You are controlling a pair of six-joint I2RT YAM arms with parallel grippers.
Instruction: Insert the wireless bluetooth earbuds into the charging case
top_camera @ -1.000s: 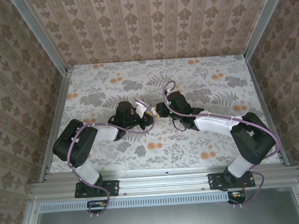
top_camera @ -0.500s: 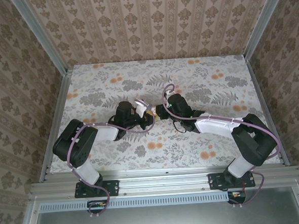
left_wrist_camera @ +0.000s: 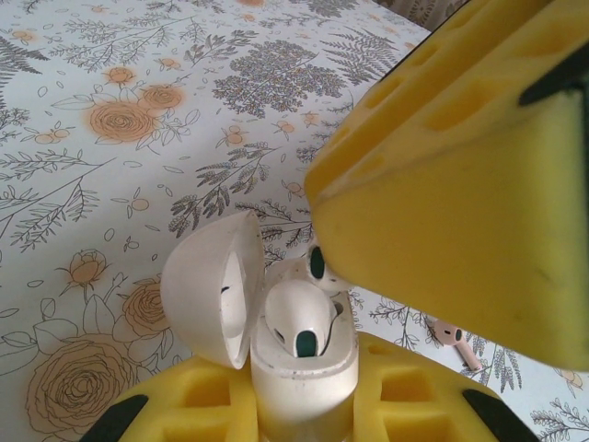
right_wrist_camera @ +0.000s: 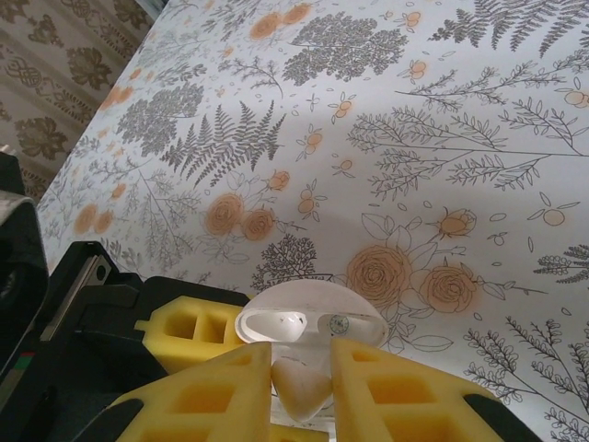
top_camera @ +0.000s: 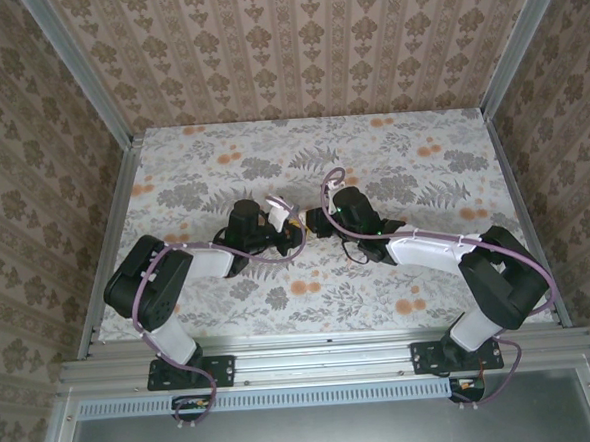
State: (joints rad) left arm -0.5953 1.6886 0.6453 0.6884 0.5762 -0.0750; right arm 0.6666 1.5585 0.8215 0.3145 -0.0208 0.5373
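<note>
- Where the left gripper's [left_wrist_camera: 299,410] porous yellow foam pads [left_wrist_camera: 184,410] clamp it, the charging case [left_wrist_camera: 304,373] stands upright: smooth white plastic, rounded, with a domed lid [left_wrist_camera: 207,285] swung open.
- One glossy white earbud [left_wrist_camera: 299,322] sits bulb-up in its well.
- The second earbud [right_wrist_camera: 299,387] is at the case mouth, pinched between the right gripper's [right_wrist_camera: 302,368] blocky foam pads.
- Beyond lies a matte tablecloth [right_wrist_camera: 442,138] printed with ferns and orange flowers.

Cloth and walls
White table cover [top_camera: 391,160] printed with grey ferns and orange roses; brown damask wallpaper [top_camera: 294,41] on three sides.
</note>
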